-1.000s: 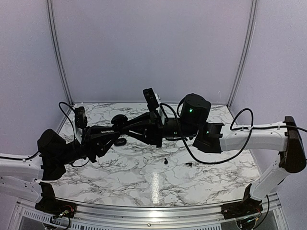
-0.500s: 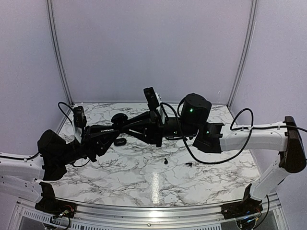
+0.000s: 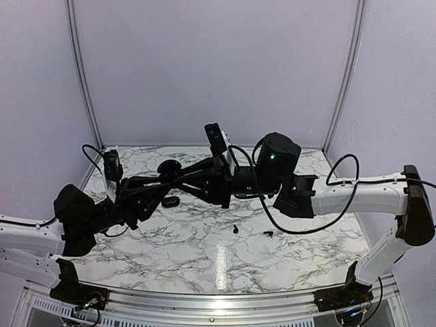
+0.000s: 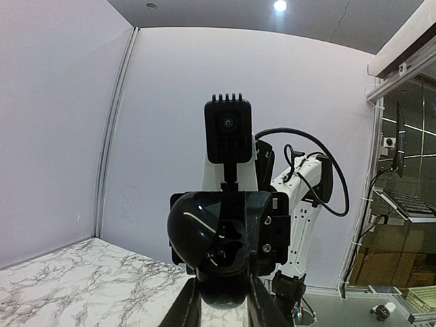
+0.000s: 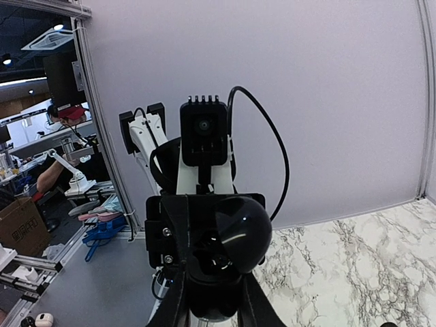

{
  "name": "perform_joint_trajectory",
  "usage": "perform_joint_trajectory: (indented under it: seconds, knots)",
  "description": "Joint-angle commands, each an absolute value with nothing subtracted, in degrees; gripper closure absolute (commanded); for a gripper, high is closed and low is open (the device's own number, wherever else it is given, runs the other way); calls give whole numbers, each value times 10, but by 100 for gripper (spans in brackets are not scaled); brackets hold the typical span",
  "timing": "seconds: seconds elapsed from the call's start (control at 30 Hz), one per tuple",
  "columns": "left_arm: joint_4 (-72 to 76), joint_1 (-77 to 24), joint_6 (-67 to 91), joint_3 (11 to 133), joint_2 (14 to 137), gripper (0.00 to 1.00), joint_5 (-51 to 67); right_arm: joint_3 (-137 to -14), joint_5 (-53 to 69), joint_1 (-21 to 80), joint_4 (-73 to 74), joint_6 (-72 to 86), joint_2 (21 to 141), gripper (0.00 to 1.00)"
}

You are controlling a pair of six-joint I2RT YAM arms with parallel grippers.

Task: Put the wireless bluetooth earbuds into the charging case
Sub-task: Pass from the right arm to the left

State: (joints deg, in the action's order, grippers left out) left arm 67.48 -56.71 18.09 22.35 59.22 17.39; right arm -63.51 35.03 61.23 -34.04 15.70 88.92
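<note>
The glossy black charging case (image 3: 168,167) hangs in the air above the table's left middle, lid swung open. My left gripper (image 3: 163,181) and right gripper (image 3: 180,174) meet at it from opposite sides. In the left wrist view the case's base (image 4: 222,289) sits pinched between my left gripper's (image 4: 223,283) fingers, the domed lid (image 4: 193,230) to the left. The right wrist view shows my right gripper (image 5: 211,286) shut on the same base, with the lid (image 5: 244,228) to the right. Two tiny black earbuds (image 3: 235,229) (image 3: 268,233) lie on the marble. I cannot tell what fills the case's wells.
A small dark oval object (image 3: 170,201) lies on the marble table (image 3: 204,262) under the held case. The booth's white walls close the table at the back and sides. Cables loop from both arms.
The left arm has eased slightly up. Both grippers stay closed on the case, and the earbuds on the table have not moved.
</note>
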Motion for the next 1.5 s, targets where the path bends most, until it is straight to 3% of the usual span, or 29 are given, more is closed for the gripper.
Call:
perform_joint_trajectory:
  seconds: [0.0,0.2,0.8,1.3,1.47]
  knots:
    - [691,-574,182,243,597,74,178,-648,356,622,-337,164,904,100]
    - [691,-574,182,240,597,72,178,-646,354,622,-332,161,899,100]
    - [681,-574,179,227,582,84,195,-649,367,621,-337,167,894,100]
    - [644,-574,167,229,567,68,212,-651,370,621,-330,167,896,100]
    - [642,-574,168,227,564,72,205,-649,367,620,-330,168,894,100]
